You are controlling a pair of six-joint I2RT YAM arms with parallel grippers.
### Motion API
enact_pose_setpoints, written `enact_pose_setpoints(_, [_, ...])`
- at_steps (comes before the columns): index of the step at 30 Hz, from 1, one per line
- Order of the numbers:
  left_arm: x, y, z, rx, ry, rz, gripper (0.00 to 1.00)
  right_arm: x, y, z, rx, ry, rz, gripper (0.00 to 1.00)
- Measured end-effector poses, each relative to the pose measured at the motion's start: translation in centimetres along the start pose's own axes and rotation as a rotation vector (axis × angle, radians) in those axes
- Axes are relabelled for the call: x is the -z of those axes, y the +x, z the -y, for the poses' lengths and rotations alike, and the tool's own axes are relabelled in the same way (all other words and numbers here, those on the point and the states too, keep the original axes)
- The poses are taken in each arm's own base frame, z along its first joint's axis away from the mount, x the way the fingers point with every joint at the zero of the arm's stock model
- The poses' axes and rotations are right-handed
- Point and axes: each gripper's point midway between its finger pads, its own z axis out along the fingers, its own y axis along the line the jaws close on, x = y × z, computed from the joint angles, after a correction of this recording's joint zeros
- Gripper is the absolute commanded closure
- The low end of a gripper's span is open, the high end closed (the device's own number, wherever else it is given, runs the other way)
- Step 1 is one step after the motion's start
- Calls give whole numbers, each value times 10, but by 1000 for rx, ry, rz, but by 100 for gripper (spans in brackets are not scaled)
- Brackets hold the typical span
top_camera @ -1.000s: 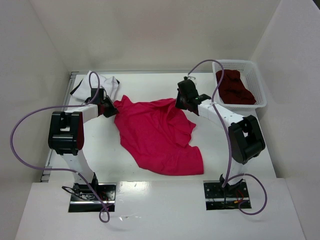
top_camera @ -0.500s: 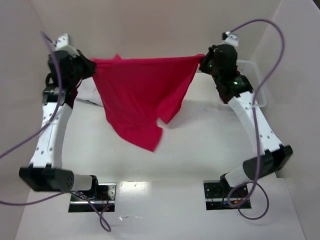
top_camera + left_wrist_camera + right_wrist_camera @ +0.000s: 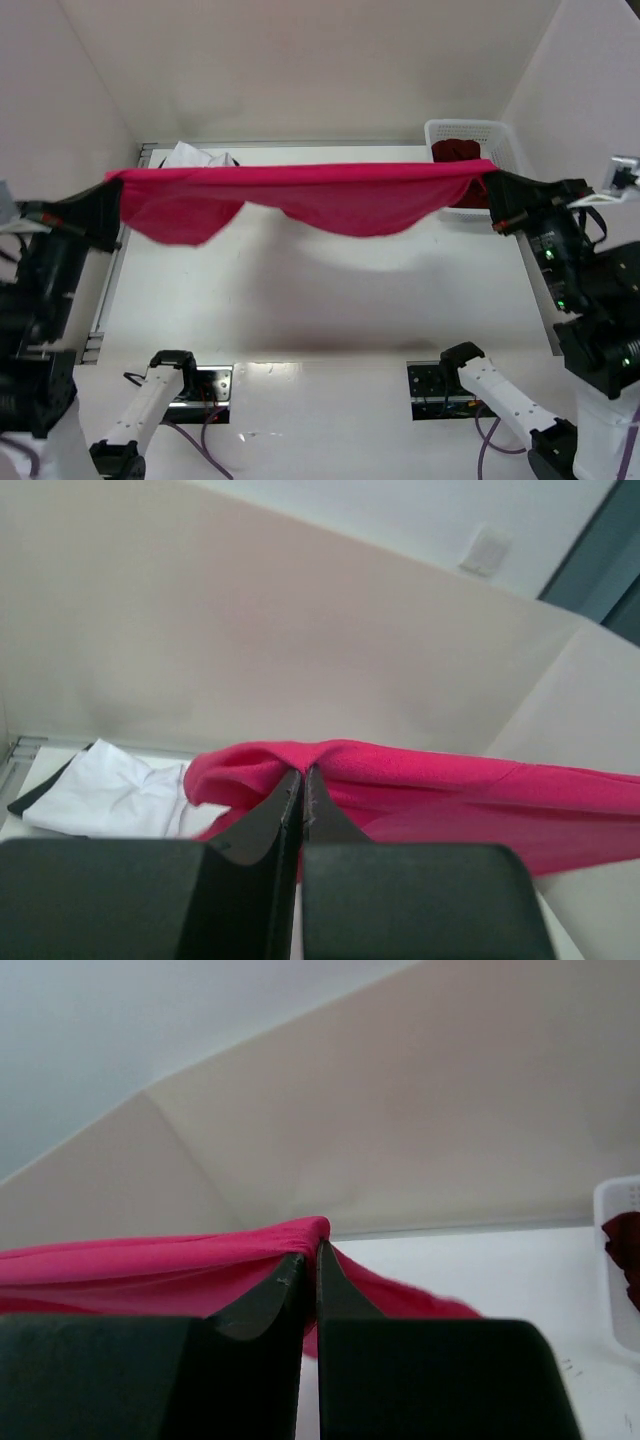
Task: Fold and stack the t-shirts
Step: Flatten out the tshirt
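The crimson-red t-shirt [image 3: 320, 195] hangs stretched wide in the air between both grippers, high above the table. My left gripper [image 3: 112, 205] is shut on its left end, seen in the left wrist view [image 3: 303, 772] with red cloth [image 3: 420, 780] bunched at the tips. My right gripper [image 3: 492, 185] is shut on its right end, seen in the right wrist view [image 3: 312, 1250] with red cloth [image 3: 150, 1265] trailing left. The white t-shirt with dark trim [image 3: 198, 157] lies at the back left of the table, also in the left wrist view [image 3: 110, 795]. The dark maroon t-shirt [image 3: 458, 152] lies in the basket.
The white lattice basket [image 3: 468, 130] stands at the back right; its rim shows in the right wrist view [image 3: 618, 1260]. White walls enclose the table on three sides. Both arm bases [image 3: 185, 385] sit at the near edge.
Both arms have lifted and swung toward the camera and apart, pulling the red shirt from a hanging drape into a wide, nearly flat stretch high above the table.
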Motion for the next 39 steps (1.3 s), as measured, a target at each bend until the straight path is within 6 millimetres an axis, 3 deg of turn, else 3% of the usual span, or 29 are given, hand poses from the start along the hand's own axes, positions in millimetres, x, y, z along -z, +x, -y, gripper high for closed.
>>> enact_pose_setpoints(3, [37,-18,12,-6,31,59,100,27,-12,-12,-5,-67,22,100])
enact_pose_setpoints(6, [51,-31,19,-10,48,96,100,32,-9,-16,-4,-87,-3,100])
enact_pose_setpoints(9, [45,-27,17,-9,43,82,100,26,5,-10,1,-63,-53,100])
enact_pose_setpoints(12, [20,-8,8,-3,25,33,100,9,35,6,6,-12,-118,100])
enact_pose_setpoints(15, [-17,38,-14,12,-9,-62,100,-14,99,37,2,78,-242,100])
enact_pose_setpoints(18, [-54,109,-44,41,-64,-209,100,-32,179,75,0,191,-409,100])
enact_pose_setpoints(22, [-79,213,-86,79,-153,-426,100,-44,265,127,-18,351,-590,100])
enact_pose_setpoints(24, [-83,252,-101,95,-183,-513,100,-46,287,150,-39,425,-633,100])
enact_pose_setpoints(26, [-89,278,-109,109,-197,-566,100,-53,297,167,-60,475,-640,100])
enact_pose_setpoints(30, [-115,311,-123,127,-212,-611,100,-79,318,183,-89,507,-640,100])
enact_pose_setpoints(39, [-173,393,-164,127,-277,-757,100,-131,396,223,-101,588,-750,100])
